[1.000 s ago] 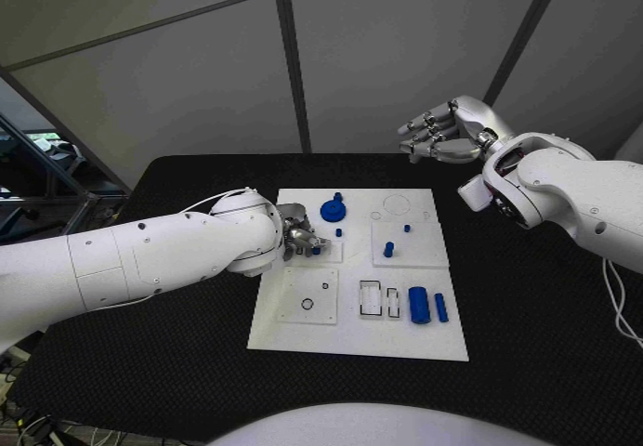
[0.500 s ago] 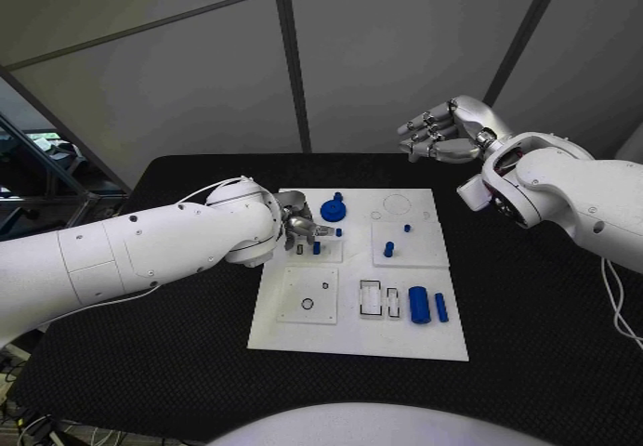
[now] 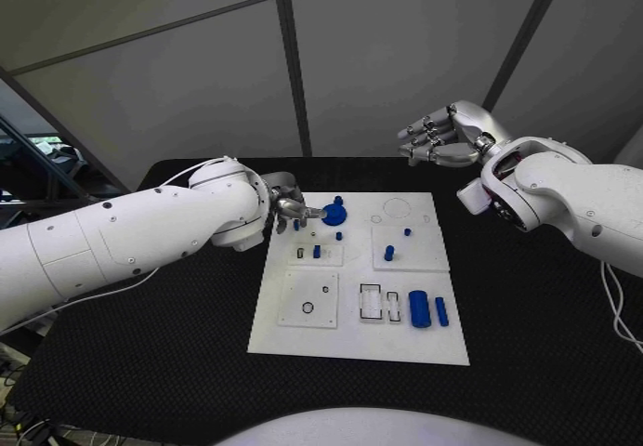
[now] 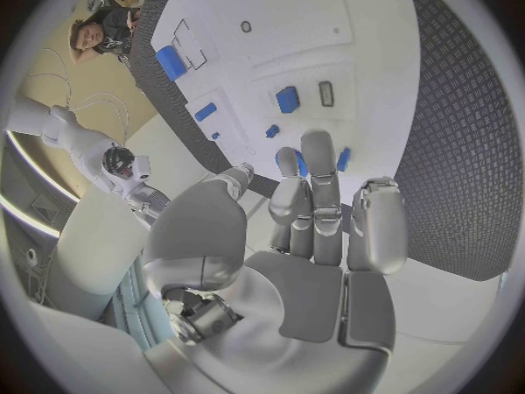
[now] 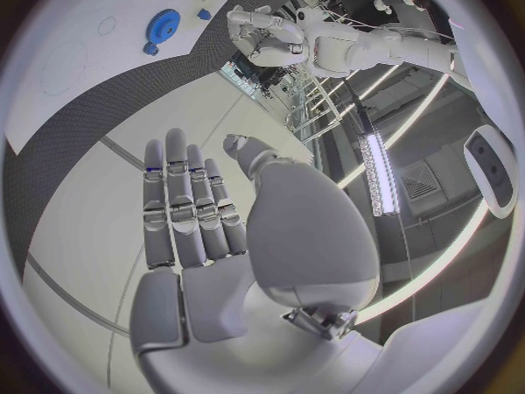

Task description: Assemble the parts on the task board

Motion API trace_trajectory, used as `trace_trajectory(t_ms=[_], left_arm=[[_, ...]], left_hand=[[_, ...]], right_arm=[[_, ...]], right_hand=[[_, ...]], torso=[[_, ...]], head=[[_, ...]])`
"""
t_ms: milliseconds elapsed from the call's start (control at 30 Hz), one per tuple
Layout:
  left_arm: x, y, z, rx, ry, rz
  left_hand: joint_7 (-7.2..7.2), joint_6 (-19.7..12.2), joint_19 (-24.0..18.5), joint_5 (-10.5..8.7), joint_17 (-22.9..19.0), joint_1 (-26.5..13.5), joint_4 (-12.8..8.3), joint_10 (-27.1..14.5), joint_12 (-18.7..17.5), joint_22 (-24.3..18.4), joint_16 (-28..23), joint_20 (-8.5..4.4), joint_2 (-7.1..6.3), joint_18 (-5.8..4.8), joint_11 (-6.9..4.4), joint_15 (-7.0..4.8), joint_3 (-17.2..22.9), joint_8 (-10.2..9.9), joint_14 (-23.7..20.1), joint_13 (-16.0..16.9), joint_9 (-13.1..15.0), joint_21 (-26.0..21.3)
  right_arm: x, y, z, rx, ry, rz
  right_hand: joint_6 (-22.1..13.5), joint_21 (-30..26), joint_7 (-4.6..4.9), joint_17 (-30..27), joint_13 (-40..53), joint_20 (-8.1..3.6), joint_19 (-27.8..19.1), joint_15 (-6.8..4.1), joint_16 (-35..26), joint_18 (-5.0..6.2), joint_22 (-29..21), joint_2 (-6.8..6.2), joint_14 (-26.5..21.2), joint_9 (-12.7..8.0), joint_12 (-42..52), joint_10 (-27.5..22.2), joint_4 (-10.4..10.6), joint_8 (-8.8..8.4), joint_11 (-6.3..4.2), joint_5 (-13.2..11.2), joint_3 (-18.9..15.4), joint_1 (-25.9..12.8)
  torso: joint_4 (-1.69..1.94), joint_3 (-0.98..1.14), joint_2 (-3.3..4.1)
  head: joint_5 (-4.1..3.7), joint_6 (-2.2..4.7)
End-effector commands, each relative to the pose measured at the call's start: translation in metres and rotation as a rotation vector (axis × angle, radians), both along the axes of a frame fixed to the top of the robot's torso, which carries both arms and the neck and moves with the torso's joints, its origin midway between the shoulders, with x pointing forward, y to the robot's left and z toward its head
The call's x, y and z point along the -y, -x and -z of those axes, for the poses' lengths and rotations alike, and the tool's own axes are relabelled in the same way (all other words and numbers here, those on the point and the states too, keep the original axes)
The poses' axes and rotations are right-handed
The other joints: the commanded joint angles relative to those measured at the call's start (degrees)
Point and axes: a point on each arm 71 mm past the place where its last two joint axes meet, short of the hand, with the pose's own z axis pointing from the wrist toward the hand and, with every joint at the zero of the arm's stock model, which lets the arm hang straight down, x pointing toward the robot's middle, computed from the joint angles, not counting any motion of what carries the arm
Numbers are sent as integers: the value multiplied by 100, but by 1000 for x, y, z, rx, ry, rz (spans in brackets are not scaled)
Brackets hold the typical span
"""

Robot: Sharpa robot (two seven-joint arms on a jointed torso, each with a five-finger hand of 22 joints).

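Looking down at the black table (image 3: 161,325), we see the flat white task board (image 3: 361,344) in the middle of it. Our silver left hand (image 3: 291,216) is over the board's far left corner, with its fingers nearly shut and nothing in them. Its fingertips (image 3: 319,214) are well above the board, not touching the round blue gear-shaped part (image 3: 334,215). A short blue peg (image 3: 316,251) stands in a small white square, and another blue peg (image 3: 388,251) stands in the square next to it. A thick blue cylinder (image 3: 418,306) and a thin blue bar (image 3: 441,308) lie side by side near the board's right edge. Our silver right hand (image 3: 443,133) is up in the air past the table's far side, fingers apart and holding nothing.
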Motion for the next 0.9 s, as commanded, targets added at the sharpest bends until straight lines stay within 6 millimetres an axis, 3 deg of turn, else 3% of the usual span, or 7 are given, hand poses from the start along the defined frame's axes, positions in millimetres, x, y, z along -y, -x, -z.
trace_trajectory(t_ms=[33,300,600,900], left_arm=[[-9,-10,-4,-29,-58,7],[-25,-41,-8,-65,-98,-43],[-29,-55,0,-113,-133,-57],[-23,-60,12,-152,-177,-30]], left_hand=[[17,-109,-71,6,-11,127,5,-107,-124,14,-31,11,16,18,26,5,-82,-75,-28,-128,-27,-74],[154,-338,-301,4,-204,365,113,-509,-617,-294,-314,92,60,91,147,98,-362,-317,-161,-652,-210,-340],[164,-316,-265,-2,-149,419,169,-488,-582,-239,-241,110,47,81,156,106,-499,-358,-136,-627,-272,-314],[190,-324,-264,-15,-157,425,261,-539,-648,-238,-256,126,23,84,178,122,-842,-466,-138,-720,-389,-332]], right_arm=[[-1,0,-1,-2,-2,-10],[-3,0,-1,-4,-2,-14],[-3,-1,0,-5,-1,-13],[-4,-1,0,-9,0,-19]], right_hand=[[-31,-24,6,-8,-8,43,-5,14,-27,52,-9,6,-41,0,-26,-50,29,-27,1,22,-6,-49],[-30,-30,5,-9,-10,45,-4,14,-29,53,-12,13,-41,1,-24,-50,29,-24,0,24,-2,-45],[-30,-30,5,-9,-10,45,-4,14,-29,53,-12,13,-41,1,-24,-50,29,-24,0,24,-2,-45],[-23,-42,4,-11,-15,48,0,14,-35,56,-19,29,-39,4,-18,-47,32,-17,-1,28,7,-39]], torso=[[2,0,0],[-19,1,14],[-8,-12,23],[-19,-5,14]], head=[[11,25],[38,73],[30,92],[67,86]])
